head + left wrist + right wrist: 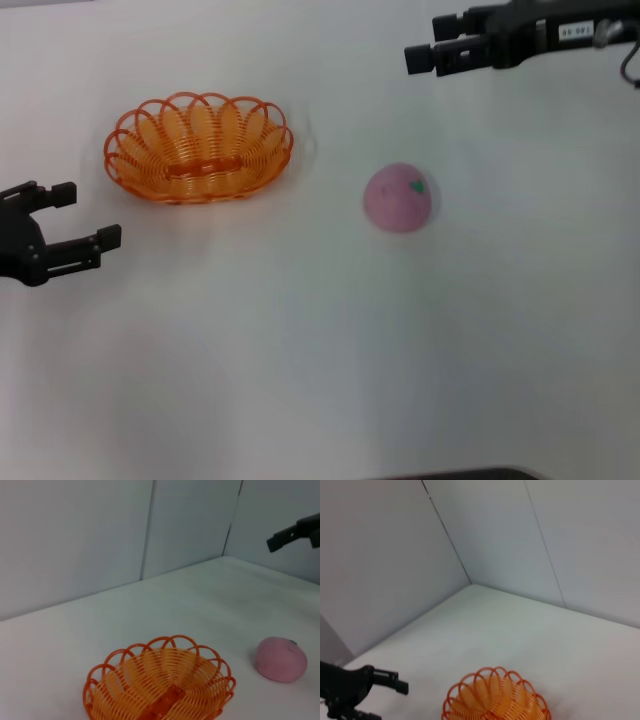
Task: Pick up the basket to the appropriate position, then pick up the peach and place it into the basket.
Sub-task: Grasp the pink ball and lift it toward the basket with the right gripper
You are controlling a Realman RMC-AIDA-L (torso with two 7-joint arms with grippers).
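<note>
The orange wire basket [198, 150] stands empty on the white table at the left. It also shows in the left wrist view [160, 685] and the right wrist view [495, 697]. The pink peach [398, 198] with a green mark lies to the basket's right, apart from it; it also shows in the left wrist view [281, 658]. My left gripper [88, 215] is open and empty, just left of and nearer than the basket. It also shows in the right wrist view [382, 700]. My right gripper [425, 42] is open and empty, beyond the peach at the far right.
The white table [300, 350] stretches in front of the basket and the peach. Grey wall panels [100, 530] stand behind the table. The right gripper's fingers [282, 537] show far off in the left wrist view.
</note>
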